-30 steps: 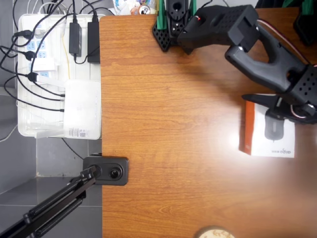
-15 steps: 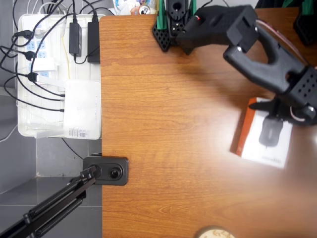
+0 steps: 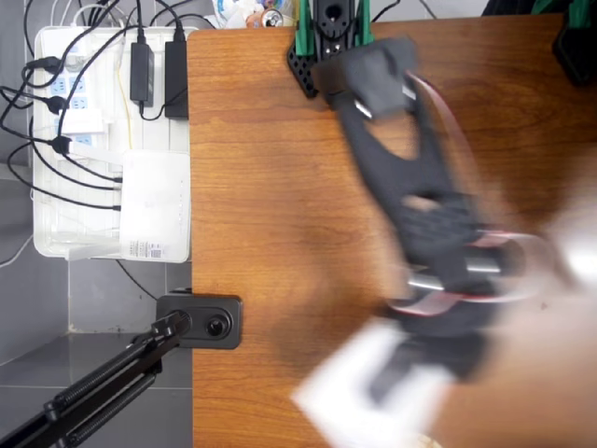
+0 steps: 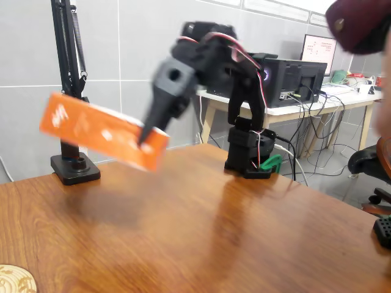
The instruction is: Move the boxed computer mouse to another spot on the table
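Jaws point(image 4: 146, 135) pinch one end of the flat white-and-orange boxed computer mouse point(image 4: 101, 131), held tilted well above the glossy reddish-brown wood-grain worktop point(image 4: 201, 232). Gripped off-centre, it could, I judge, twist loose and drop.

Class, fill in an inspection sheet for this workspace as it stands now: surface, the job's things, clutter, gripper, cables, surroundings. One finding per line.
Surface: glossy reddish-brown wood-grain table, glare patches.
Job's things: flat white mouse box with orange-red side, lifted off the table, tilted, motion-blurred.
Clutter: round light wooden disc at the table's near edge.
Gripper: black two-finger gripper closed on the box's edge.
Cables: red and white wires along the arm; black leads in the white plastic tray beside the table.
Surroundings: black clamp-on camera stand, grey wall, desk with computer behind.
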Action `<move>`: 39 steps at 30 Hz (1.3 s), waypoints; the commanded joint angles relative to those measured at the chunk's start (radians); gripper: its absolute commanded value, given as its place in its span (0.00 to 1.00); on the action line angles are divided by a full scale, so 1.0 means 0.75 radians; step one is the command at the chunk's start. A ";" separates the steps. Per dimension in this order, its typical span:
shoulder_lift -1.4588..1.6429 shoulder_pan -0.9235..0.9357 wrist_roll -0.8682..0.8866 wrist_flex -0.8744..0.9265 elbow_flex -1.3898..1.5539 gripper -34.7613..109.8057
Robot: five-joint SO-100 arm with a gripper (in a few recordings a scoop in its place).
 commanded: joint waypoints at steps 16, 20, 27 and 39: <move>0.313 0.217 -0.047 -0.323 1.137 0.24; 0.284 0.213 -0.047 -0.301 1.119 0.27; 0.147 0.149 -0.055 -0.243 0.914 0.97; 0.305 0.123 -0.082 -0.100 0.751 0.76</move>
